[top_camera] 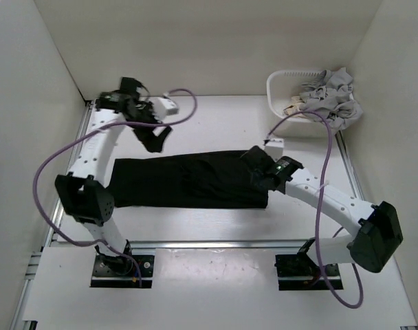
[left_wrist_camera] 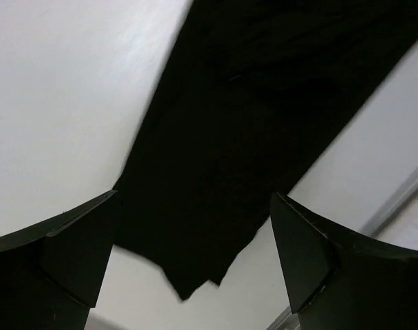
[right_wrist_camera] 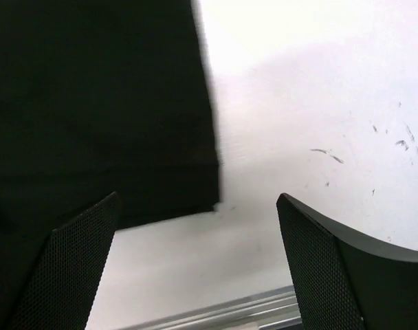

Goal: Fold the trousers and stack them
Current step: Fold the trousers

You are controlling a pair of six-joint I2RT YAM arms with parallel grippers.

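1. Top external view: we see the trousers (top_camera: 188, 180) lying flat as a long black band across the middle of the tabletop (top_camera: 216, 124), running left to right, nearer the near edge than the far one.
2. The left pincer (top_camera: 154, 137) hangs toward the far left corner, just beyond the far edge of the trousers' left part.
3. In the left wrist view its fingers (left_wrist_camera: 71, 254) stand wide apart with nothing between them. Below them we see the black cloth, one uneven end of it and bare tabletop on both sides.
4. The right pincer (top_camera: 260, 173) sits over the right end of the trousers. From above it is black on black, so we cannot tell whether it touches the cloth.
5. In the right wrist view its two fingers are spread wide and hold nothing. The trousers' straight edge and one corner lie beneath the gap, with white tabletop to the right.
6. A white basket (top_camera: 278, 86) stands at the far right corner, well apart from the trousers. Light grey garments (top_camera: 329, 96) are heaped in it and spill over its right rim.
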